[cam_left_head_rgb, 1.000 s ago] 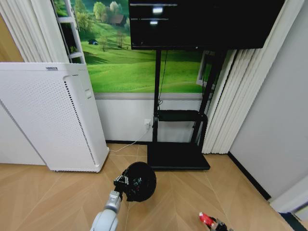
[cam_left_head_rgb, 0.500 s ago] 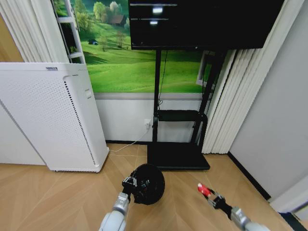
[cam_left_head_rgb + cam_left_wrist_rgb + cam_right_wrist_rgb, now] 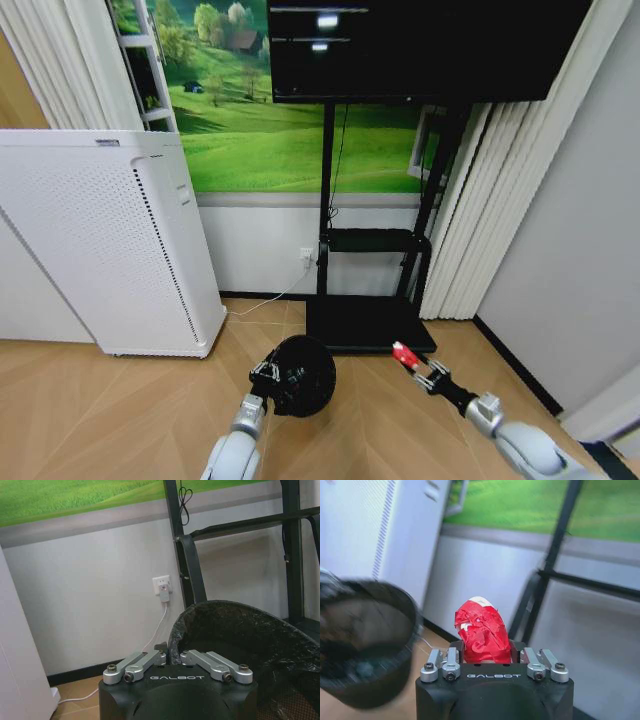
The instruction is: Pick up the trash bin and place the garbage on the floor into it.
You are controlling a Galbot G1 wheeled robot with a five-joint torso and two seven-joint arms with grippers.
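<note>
The trash bin (image 3: 300, 375), small, black and round with a dark liner, hangs tilted above the wooden floor, held by its rim in my left gripper (image 3: 264, 374), which is shut on it. In the left wrist view the bin's rim (image 3: 172, 640) sits between the fingers. My right gripper (image 3: 410, 362) is raised to the right of the bin, about level with it, shut on a crumpled red-and-white wrapper (image 3: 403, 354). In the right wrist view this garbage piece (image 3: 482, 632) fills the jaws, with the bin (image 3: 365, 640) off to one side.
A tall white perforated appliance (image 3: 110, 245) stands at the left against the wall. A black TV stand base (image 3: 368, 325) lies right behind the bin, with a cable and wall socket (image 3: 306, 256) nearby. White curtains (image 3: 465, 220) hang at the right.
My right gripper has risen and moved left toward the bin with the red wrapper. The left gripper and bin have shifted slightly left since half a second ago.
</note>
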